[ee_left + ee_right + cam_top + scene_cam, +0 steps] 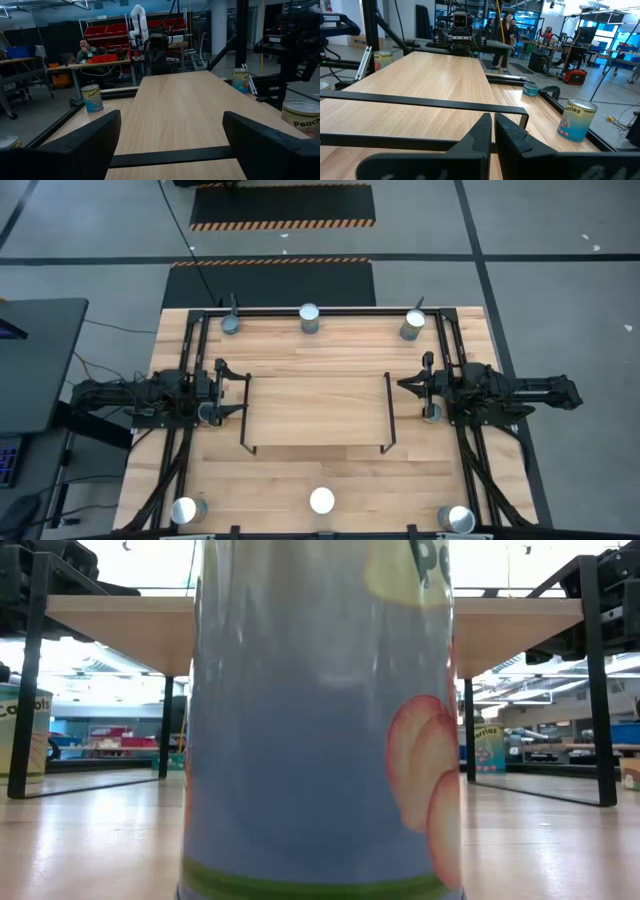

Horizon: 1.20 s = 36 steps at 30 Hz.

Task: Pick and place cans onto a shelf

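The shelf (315,412), a light-wood board on black wire end frames, stands mid-table. Eight silver-topped cans stand upright on the table. Three are along the far edge (309,318) and three along the near edge (321,500). One stands by the shelf's left end (208,412) and one by its right end (432,411). My left gripper (232,388) is open and empty at the shelf's left end, level with the board (180,105). My right gripper (405,385) is shut and empty at the right end (492,135). The near middle can (320,720) fills the low view.
Black rails (190,340) run along the table's edges beside each arm. The shelf's wire end frames (245,415) stand just in front of both grippers. A person sits at a desk (85,50) in the room beyond, and others stand farther off (507,22).
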{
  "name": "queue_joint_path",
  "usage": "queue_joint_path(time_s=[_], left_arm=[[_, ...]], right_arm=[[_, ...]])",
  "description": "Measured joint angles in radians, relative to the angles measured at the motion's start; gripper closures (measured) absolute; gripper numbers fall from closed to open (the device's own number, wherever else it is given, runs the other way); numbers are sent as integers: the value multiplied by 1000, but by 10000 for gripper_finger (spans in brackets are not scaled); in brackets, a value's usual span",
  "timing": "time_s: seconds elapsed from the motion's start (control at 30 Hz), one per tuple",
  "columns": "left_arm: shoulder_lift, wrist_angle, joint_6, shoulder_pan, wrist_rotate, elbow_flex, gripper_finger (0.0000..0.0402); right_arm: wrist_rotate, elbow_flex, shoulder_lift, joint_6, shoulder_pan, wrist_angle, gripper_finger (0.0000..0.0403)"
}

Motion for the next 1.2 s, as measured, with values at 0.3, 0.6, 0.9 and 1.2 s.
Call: queue_joint_path(time_s=[0.3, 0.6, 0.9, 1.2], left_arm=[[0, 0, 0, 0, 0, 0, 45], [0, 0, 0, 0, 0, 0, 45], [0, 0, 0, 0, 0, 0, 45], [0, 0, 0, 0, 0, 0, 45]], right_arm=[[0, 0, 0, 0, 0, 0, 374], [0, 0, 0, 0, 0, 0, 374], [0, 0, 0, 0, 0, 22, 374], [0, 0, 0, 0, 0, 48, 374]])
